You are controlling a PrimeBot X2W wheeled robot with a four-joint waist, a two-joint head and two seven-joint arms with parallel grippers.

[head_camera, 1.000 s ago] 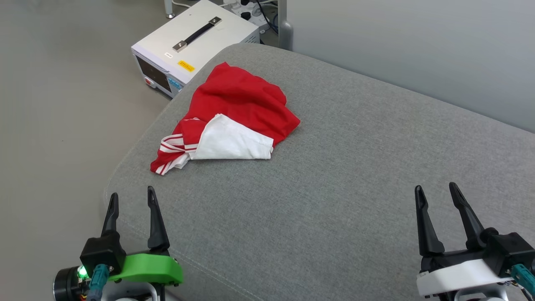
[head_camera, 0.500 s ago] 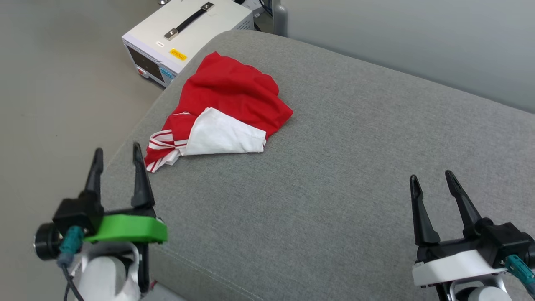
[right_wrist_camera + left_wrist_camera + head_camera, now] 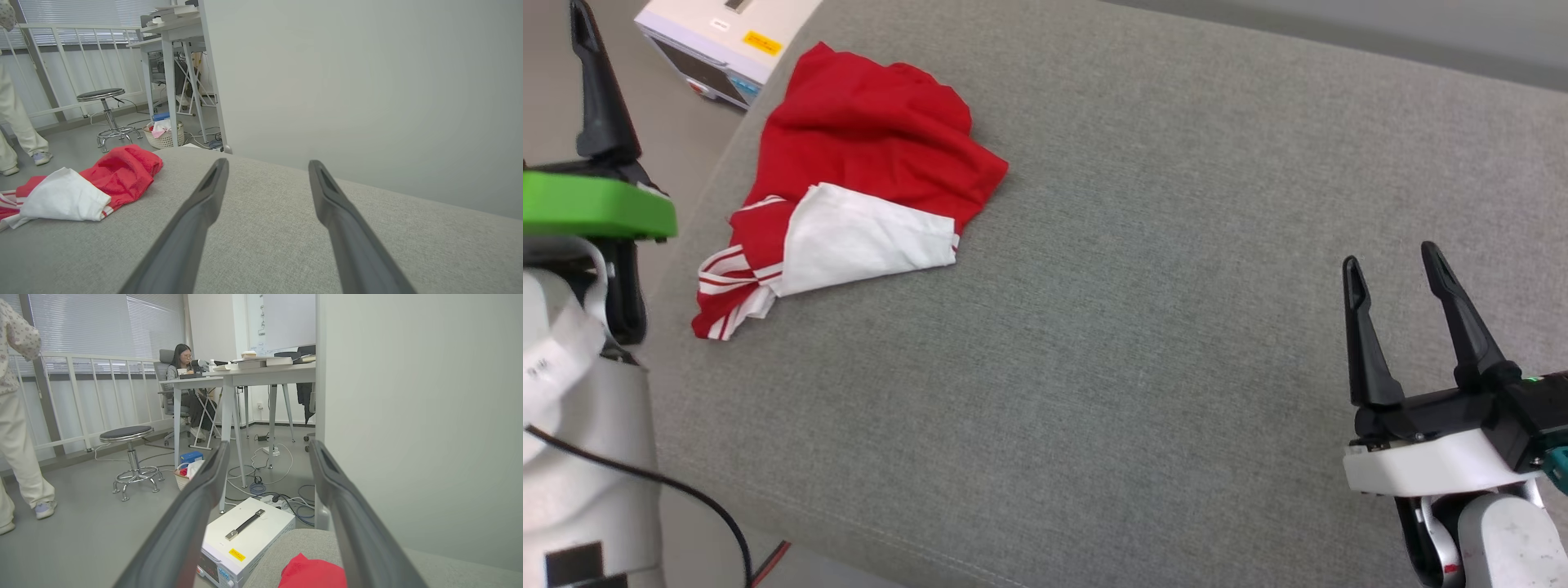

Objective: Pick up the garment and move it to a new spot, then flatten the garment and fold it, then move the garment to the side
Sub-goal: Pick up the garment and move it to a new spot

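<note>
While the left gripper [image 3: 269,444] and right gripper [image 3: 1392,257] gape empty, the garment [image 3: 866,147] lies crumpled on a grey cushion [image 3: 1135,327]

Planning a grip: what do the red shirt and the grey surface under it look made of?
Shirt: thin, soft, matt cloth, going by its loose crumples; weave too fine to tell. Surface: seemingly a padded cushion in coarse woven grey cloth, judging by its flecked texture, rounded edge and stitched seam.
</note>
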